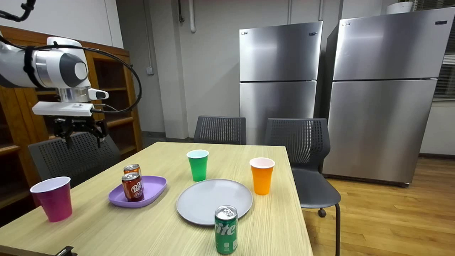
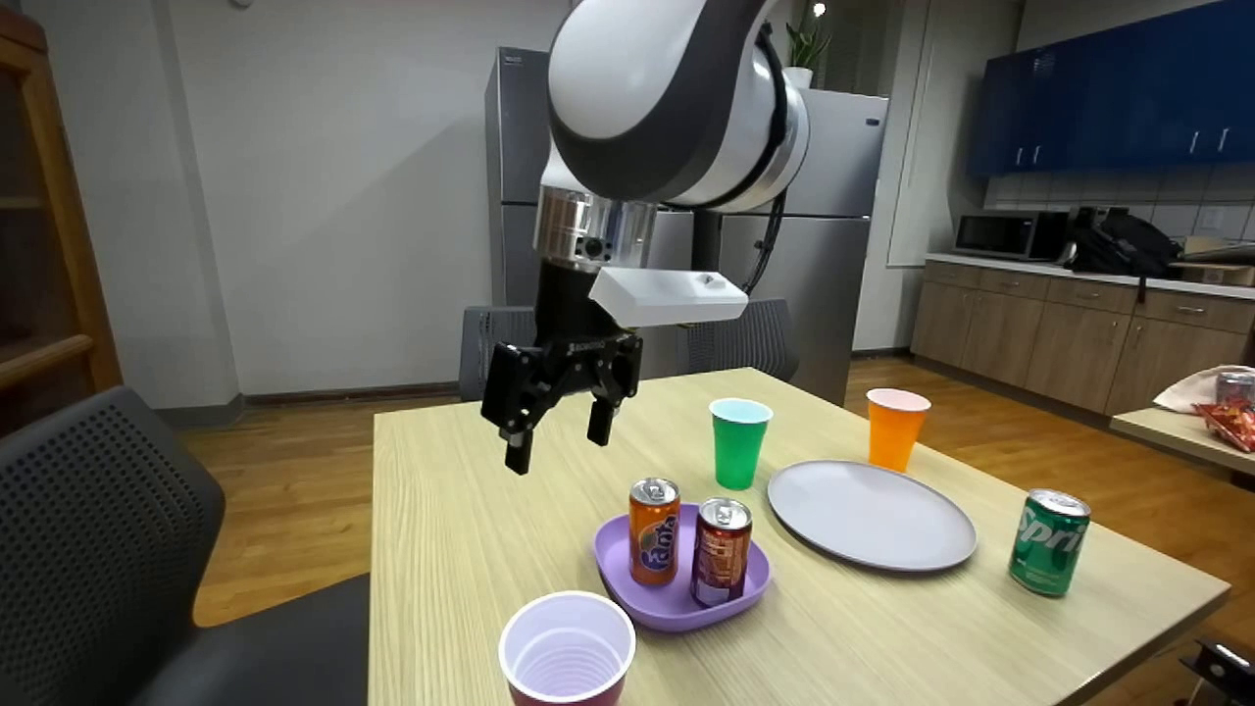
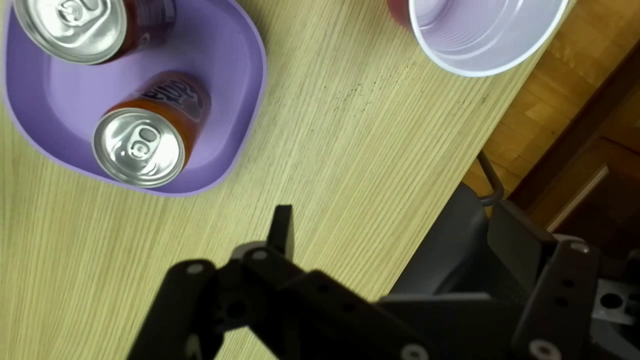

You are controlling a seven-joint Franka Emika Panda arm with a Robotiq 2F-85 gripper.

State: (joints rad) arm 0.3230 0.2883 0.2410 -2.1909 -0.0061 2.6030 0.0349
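My gripper [image 1: 84, 142] is open and empty, with its two black fingers spread wide and pointing down. It also shows in an exterior view [image 2: 559, 446] and in the wrist view [image 3: 400, 235]. It hangs above the table's edge by a chair and touches nothing. Nearest to it is a purple dish [image 2: 613, 549] holding an orange Fanta can [image 2: 654, 534] and a dark red Dr Pepper can [image 2: 722, 554], both upright. In the wrist view the Fanta can [image 3: 175, 100] and Dr Pepper can [image 3: 95, 25] are at the upper left. A maroon cup [image 3: 490, 30] stands near the table edge.
A green cup [image 1: 198, 167], an orange cup [image 1: 262, 177], a grey plate [image 1: 215, 201] and a green Sprite can [image 1: 226, 231] are on the wooden table [image 1: 170, 234]. Dark chairs [image 1: 81, 156] stand around it. A wooden cabinet [image 1: 121, 121] and two fridges [image 1: 280, 53] are behind.
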